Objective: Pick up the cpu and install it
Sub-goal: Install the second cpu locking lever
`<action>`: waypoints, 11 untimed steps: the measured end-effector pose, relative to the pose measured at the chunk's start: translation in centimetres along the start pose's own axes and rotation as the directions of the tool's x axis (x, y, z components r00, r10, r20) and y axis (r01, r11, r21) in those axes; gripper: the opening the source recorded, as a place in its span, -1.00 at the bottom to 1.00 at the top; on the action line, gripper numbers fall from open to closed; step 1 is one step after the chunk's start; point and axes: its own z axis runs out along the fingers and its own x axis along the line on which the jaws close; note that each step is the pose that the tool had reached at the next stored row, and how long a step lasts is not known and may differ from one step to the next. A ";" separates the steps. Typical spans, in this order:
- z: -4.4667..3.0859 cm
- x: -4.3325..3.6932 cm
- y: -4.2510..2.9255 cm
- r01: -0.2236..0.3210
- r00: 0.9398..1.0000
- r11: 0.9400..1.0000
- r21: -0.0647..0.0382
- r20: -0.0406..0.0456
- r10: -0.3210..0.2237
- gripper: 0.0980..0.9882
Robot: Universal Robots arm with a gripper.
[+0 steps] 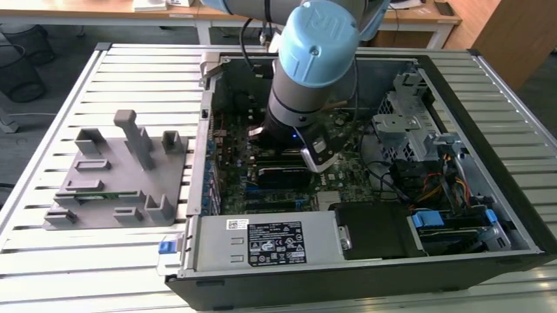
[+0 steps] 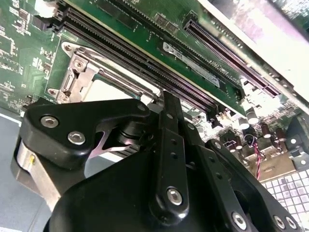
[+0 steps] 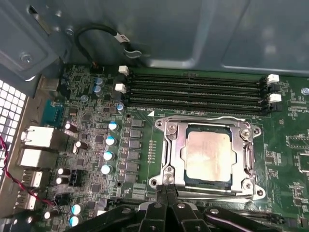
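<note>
Touching fingers [image 3: 166,191] beside seated cpu [image 3: 207,154]

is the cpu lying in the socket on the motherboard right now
Yes: in the first wrist view the cpu lies flat inside the metal socket frame.

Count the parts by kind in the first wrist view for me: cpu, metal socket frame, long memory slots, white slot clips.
cpu: 1
socket frame: 1
memory slots: 4
white slot clips: 4
Total: 10
</note>
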 end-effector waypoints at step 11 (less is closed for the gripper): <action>0.46 0.41 -0.24 0.003 1.000 1.000 -0.031 0.003 -0.003 -0.98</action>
